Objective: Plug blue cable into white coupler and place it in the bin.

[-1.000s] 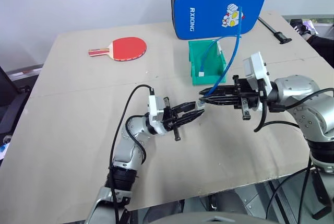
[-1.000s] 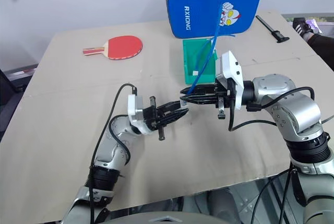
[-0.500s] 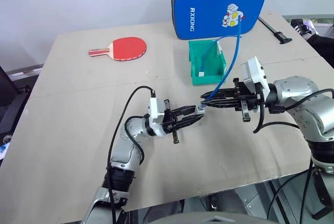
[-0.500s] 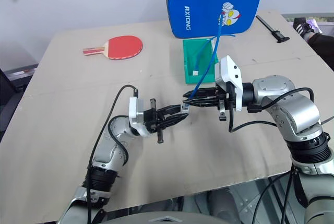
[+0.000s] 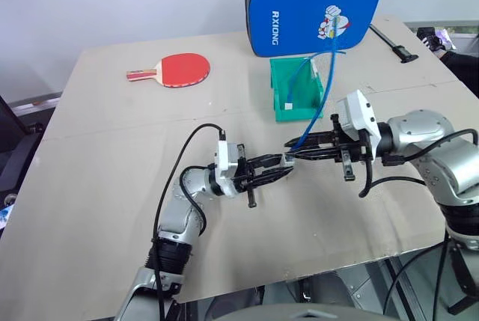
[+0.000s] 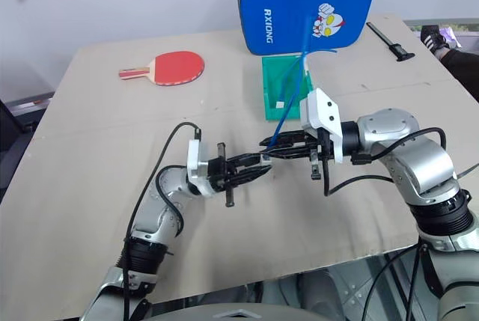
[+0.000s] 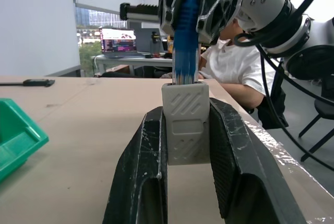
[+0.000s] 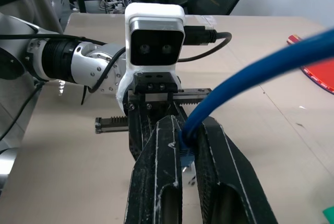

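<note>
Your white coupler (image 7: pixel 185 125): small ribbed plastic block, clamped between the left gripper (image 5: pixel 283 165) fingers, mid-table. Blue cable (image 5: pixel 323 89): thin, glossy, its end at the coupler's socket, between the fingers of your partly open right gripper (image 5: pixel 293 150); it arcs toward 1 o'clock over the green bin (image 5: pixel 282 108).

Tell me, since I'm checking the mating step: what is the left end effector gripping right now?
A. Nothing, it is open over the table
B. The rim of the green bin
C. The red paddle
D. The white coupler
D: in the left wrist view the left end effector is clamped on the white coupler, with the blue cable meeting its top.
</note>
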You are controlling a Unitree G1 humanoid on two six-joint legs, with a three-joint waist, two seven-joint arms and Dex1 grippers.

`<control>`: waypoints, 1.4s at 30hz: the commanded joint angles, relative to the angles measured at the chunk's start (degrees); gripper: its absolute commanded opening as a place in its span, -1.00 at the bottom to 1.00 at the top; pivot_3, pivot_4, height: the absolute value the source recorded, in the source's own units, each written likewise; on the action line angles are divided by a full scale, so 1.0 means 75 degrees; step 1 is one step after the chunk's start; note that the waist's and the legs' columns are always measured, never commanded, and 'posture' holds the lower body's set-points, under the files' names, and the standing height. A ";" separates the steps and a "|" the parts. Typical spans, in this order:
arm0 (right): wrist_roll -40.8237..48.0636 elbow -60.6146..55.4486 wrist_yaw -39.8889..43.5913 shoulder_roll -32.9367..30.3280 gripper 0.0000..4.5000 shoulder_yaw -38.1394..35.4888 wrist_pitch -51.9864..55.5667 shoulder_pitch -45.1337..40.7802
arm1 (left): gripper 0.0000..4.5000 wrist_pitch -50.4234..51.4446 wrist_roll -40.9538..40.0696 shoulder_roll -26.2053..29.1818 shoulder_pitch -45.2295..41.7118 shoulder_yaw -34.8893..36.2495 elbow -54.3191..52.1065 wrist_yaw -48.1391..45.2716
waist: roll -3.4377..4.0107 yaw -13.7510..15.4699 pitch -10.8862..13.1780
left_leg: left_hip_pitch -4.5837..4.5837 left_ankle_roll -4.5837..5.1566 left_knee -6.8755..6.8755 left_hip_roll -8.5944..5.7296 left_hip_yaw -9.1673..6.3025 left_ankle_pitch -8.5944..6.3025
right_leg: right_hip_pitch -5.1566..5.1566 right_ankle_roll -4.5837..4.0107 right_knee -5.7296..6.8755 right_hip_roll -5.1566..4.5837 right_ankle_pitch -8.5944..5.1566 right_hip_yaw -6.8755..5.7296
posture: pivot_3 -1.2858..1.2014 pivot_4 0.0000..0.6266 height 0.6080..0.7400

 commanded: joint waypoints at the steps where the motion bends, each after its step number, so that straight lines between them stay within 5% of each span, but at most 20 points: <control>1: -0.0181 0.0067 -0.0032 0.0045 -1.00 0.0269 0.0139 0.0201 | -0.78 -0.0023 -0.0421 -0.0115 -0.0474 0.0047 -0.0912 -0.0021 | 0.0000 0.0004 0.0000 | 0.0000 0.0000 0.0000 0.0000 0.0000 0.0000 | 0.0000 0.0000 0.0000 0.0000 0.0000 0.0000 | 0.03 -0.52 1.00; 30: -0.0635 0.0229 0.0305 -0.0126 -1.00 0.1400 0.0169 0.1650 | -0.78 0.1297 -0.1451 -0.0932 -0.1582 0.0774 -0.2285 0.1096 | -0.0001 0.0008 0.0000 | -0.0011 0.0000 0.0053 -0.0001 0.0001 0.0000 | 0.0000 0.0000 0.0032 0.0002 0.0000 0.0002 | 0.03 -0.52 1.00; 38: 0.0892 -0.0298 0.0550 -0.0253 -1.00 0.1360 0.1588 0.2097 | -0.78 0.1051 -0.1253 -0.0998 -0.1719 0.0756 -0.2264 0.0989 | -0.0002 0.0022 0.0001 | -0.0019 0.0000 0.0060 -0.0001 0.0000 0.0000 | 0.0001 0.0000 0.0031 0.0000 0.0000 -0.0001 | 0.03 -0.52 1.00; 42: 0.0146 -0.0086 0.0374 -0.0343 -1.00 0.1822 0.1050 0.2042 | -0.78 0.1156 -0.1487 -0.1050 -0.1705 0.0803 -0.2402 0.1067 | -0.0002 0.0003 0.0001 | -0.0019 0.0000 0.0063 -0.0004 0.0000 0.0000 | 0.0000 0.0000 0.0031 0.0001 0.0000 0.0005 | 0.03 -0.52 1.00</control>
